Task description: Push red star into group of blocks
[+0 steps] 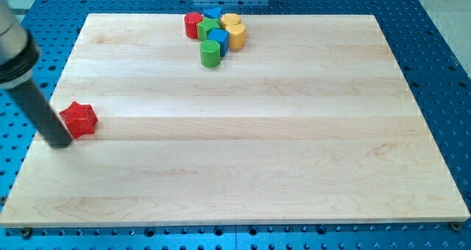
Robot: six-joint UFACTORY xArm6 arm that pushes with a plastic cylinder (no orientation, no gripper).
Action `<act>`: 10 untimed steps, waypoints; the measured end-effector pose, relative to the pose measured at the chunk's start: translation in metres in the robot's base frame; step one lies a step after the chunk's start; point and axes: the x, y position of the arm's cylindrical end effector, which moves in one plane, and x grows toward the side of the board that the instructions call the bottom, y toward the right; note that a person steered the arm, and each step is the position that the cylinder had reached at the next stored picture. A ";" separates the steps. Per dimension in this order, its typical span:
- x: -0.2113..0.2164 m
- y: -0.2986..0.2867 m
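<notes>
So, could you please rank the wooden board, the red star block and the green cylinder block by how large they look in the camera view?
1. Wooden board, by far the largest.
2. Red star block, beside my tip.
3. Green cylinder block.

The star sits nearer the view's bottom, so its apparent lead over the cylinder is unsure.

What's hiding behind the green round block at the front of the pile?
Behind the green cylinder sit a blue block, a green block and a yellow block. Their lower parts are covered. My tip is far off, beside the red star.

Star (79, 120) right of my tip (59, 141)
</notes>
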 end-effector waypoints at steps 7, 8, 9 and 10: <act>-0.118 0.134; -0.160 0.163; -0.156 0.141; -0.163 0.121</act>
